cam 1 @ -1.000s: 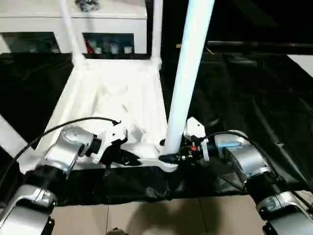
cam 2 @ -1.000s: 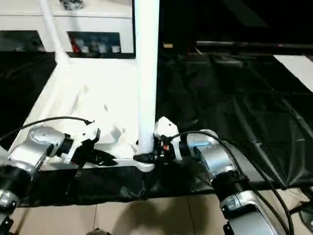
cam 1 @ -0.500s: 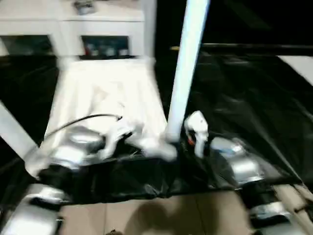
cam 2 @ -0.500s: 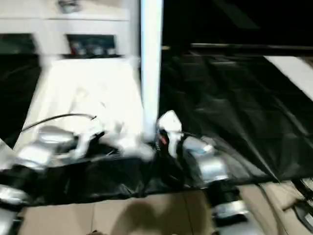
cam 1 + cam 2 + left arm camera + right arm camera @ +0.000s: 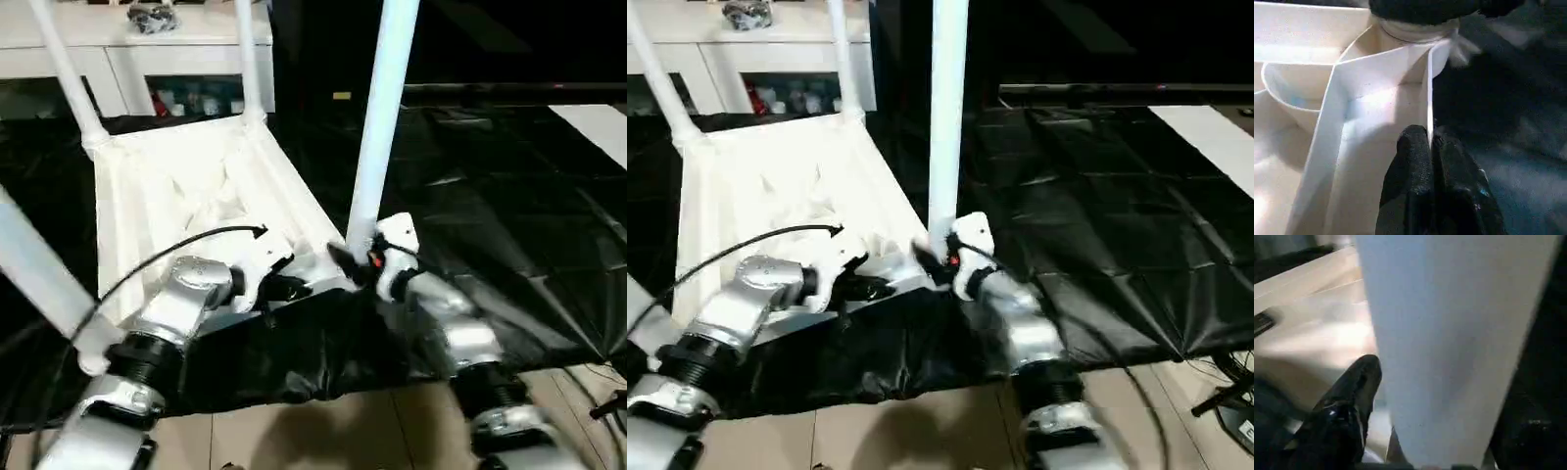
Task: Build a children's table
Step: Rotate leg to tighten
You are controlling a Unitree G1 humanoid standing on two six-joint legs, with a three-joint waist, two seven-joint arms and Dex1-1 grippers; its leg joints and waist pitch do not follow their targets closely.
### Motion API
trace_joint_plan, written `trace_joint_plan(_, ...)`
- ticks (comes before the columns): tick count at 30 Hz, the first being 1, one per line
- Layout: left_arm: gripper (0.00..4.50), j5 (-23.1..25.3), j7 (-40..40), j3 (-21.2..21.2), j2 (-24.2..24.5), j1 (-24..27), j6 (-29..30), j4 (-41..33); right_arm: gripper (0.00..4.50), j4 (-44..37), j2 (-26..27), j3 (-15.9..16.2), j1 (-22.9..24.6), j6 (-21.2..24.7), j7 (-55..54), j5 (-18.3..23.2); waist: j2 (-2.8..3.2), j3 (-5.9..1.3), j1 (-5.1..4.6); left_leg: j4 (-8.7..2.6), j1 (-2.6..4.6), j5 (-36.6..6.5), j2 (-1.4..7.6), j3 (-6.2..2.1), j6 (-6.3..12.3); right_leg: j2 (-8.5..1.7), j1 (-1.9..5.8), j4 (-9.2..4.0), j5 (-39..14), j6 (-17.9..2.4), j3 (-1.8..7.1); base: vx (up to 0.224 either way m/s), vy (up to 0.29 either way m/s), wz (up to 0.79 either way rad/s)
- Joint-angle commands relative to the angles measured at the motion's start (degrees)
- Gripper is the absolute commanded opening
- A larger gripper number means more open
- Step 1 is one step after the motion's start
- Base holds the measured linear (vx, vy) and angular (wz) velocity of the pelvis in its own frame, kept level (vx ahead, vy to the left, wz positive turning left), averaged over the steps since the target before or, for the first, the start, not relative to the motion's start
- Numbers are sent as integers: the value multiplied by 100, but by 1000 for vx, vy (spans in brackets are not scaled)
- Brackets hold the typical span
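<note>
The children's table lies upside down on a black sheet, its white ribbed tabletop (image 5: pixel 186 186) facing up. White tubular legs stand in its corner sockets: two at the far corners (image 5: pixel 65 73) (image 5: pixel 249 61), one at the near left (image 5: pixel 39 284) and one at the near right (image 5: pixel 384 117). My left gripper (image 5: pixel 289 287) is shut on the tabletop's thin near rim (image 5: pixel 1429 112), a black fingertip (image 5: pixel 1413 147) on each side of it. My right gripper (image 5: pixel 348 260) sits at the base of the near right leg (image 5: pixel 1449 342), close against it.
A white cabinet (image 5: pixel 147 44) with glass doors stands behind the table, a dark object (image 5: pixel 152 15) on top. The black sheet (image 5: pixel 509 206) spreads far to the right, with a flat white board (image 5: pixel 593 119) at its far edge. Tiled floor (image 5: pixel 323 431) lies in front.
The table has turned, its near right corner now farther from me. My right forearm now reaches the near right leg from the front instead of from the side. The left grip on the rim is unchanged.
</note>
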Motion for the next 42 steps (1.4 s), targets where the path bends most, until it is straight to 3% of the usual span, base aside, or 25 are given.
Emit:
trace_joint_plan(1, 0, -306, -479, -196, -113, 19, -282, -54, 321, -133, 27, 532, 21, 123, 808, 115, -18, -267, 26, -355, 2, -1810, 100, -30, 144, -383, 190, -563, -2115, -774, 237, 0, 0, 0)
trace_joint_plan(3, 0, -297, -901, -232, 138, -20, -518, 63, 321, -309, -320, 757, 45, 246, 1701, 228, -3, -296, 56, -320, -4, -1437, 114, 1, 247, -360, 224, -475, -1322, -1042, 237, 0, 0, 0)
trace_joint_plan(4, 0, -297, -901, -232, 138, -20, -518, 63, 321, -309, -320, 757, 45, 246, 1701, 228, 0, -305, 69, -316, -10, -1350, 120, 3, 250, -367, 243, -455, -1173, -1079, 233, 0, 0, 0)
trace_joint_plan(6, 0, -337, -1346, -193, 351, -134, -689, 284, 304, -487, -734, 1075, 67, 383, 2722, 310, -17, -314, 146, -292, -13, -1124, 140, 22, 325, -339, 272, -388, -734, -1193, 209, 0, 0, 0)
trace_joint_plan(8, 0, -324, -1464, -175, 421, -219, -766, 431, 293, -512, -859, 1193, 46, 458, 3054, 312, -12, -303, 188, -292, 9, -1123, 157, 35, 349, -352, 247, -379, -656, -1266, 207, 0, 0, 0)
trace_joint_plan(10, 0, -317, -1654, -175, 501, -336, -846, 638, 272, -511, -984, 1347, 6, 521, 3462, 276, -57, -297, 221, -291, 5, -1199, 151, 40, 318, -371, 257, -385, -853, -1253, 205, 0, 0, 0)
trace_joint_plan(14, 0, -268, -1827, -220, 549, -493, -1010, 919, 259, -475, -1029, 1533, -48, 544, 3791, 230, -62, -259, 275, -325, 40, -1530, 164, 27, 147, -408, 216, -459, -1672, -1065, 221, 0, 0, 0)
trace_joint_plan(19, 0, -267, -1879, -200, 516, -608, -1120, 1106, 220, -480, -978, 1539, -90, 694, 3869, 316, -70, -264, 297, -335, 52, -1544, 171, 18, 81, -419, 204, -467, -1784, -1005, 233, 0, 0, 0)
trace_joint_plan(24, 0, -294, -1592, -68, 400, -631, -1011, 1175, 210, -374, -701, 1128, -47, 601, 3121, 362, -75, -258, 284, -346, 21, -1513, 164, 4, 44, -432, 220, -463, -1845, -973, 227, 0, 0, 0)
trace_joint_plan(27, 0, -280, -721, 127, 181, -491, -571, 857, 207, -125, -250, 481, 20, 354, 1153, 147, -64, -238, 213, -384, 40, -1747, 156, -30, -174, -458, 189, -506, -2357, -872, 230, 0, 0, 0)
trace_joint_plan(29, 0, -302, -619, 148, 116, -447, -497, 745, 202, -147, -182, 416, 68, 374, 869, 109, -92, -242, 154, -390, 22, -1787, 141, -48, -185, -443, 209, -522, -2459, -790, 215, 0, 0, 0)
trace_joint_plan(33, 0, -269, 132, 213, -368, -163, 8, 67, 199, -90, 440, 96, 275, 441, -703, -51, -70, -242, 68, -386, 9, -1672, 135, -27, -155, -420, 200, -507, -2094, -859, 244, 0, 0, 0)
trace_joint_plan(39, 0, -386, 425, 153, -681, 21, 244, -371, 198, 116, 949, 91, 212, 308, -1358, -174, -50, -271, -6, -364, 5, -1486, 105, -9, -37, -371, 221, -485, -1650, -895, 245, 0, 0, 0)
trace_joint_plan(40, 0, -395, 425, 147, -684, 23, 237, -383, 253, 98, 955, 116, 201, 260, -1298, -163, -44, -268, -8, -364, 1, -1491, 107, -9, -24, -375, 221, -486, -1624, -902, 246, 0, 0, 0)
trace_joint_plan(42, 0, -411, 272, 105, -617, 7, 146, -363, 267, 53, 885, 148, 171, 188, -1111, -133, -38, -259, -15, -364, 0, -1518, 100, -4, 4, -364, 222, -497, -1614, -903, 247, 0, 0, 0)
